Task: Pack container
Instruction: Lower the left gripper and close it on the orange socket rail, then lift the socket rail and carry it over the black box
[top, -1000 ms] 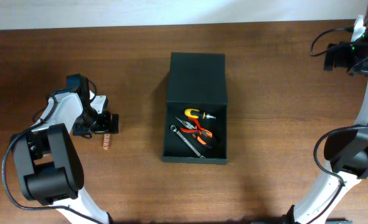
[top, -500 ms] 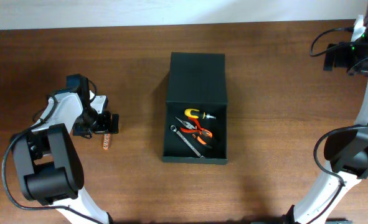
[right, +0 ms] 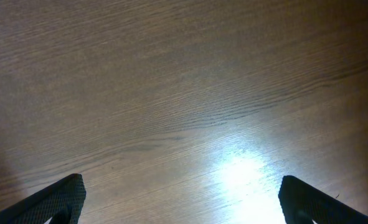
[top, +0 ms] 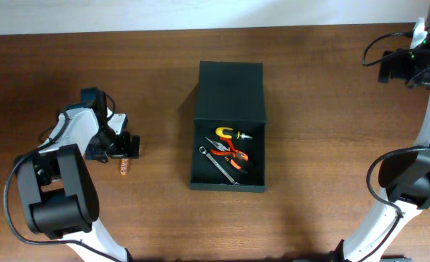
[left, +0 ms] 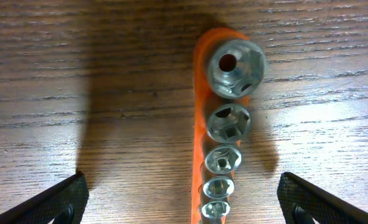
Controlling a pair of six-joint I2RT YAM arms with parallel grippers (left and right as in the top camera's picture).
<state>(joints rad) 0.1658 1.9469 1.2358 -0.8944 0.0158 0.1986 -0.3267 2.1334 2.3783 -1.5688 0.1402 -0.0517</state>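
Jaws on both sides spread wide and empty, left pair over one orange plastic rail showing five steel sockets, one matte dark green-black rectangular container open mid wooden surface, four hand tools inside

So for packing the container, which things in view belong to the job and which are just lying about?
Job:
container, open
screwdriver, pliers, wrench and one more hand tool inside it
socket rail on the table, under the open left gripper

Not in use:
right gripper, open above bare table
no stray items visible
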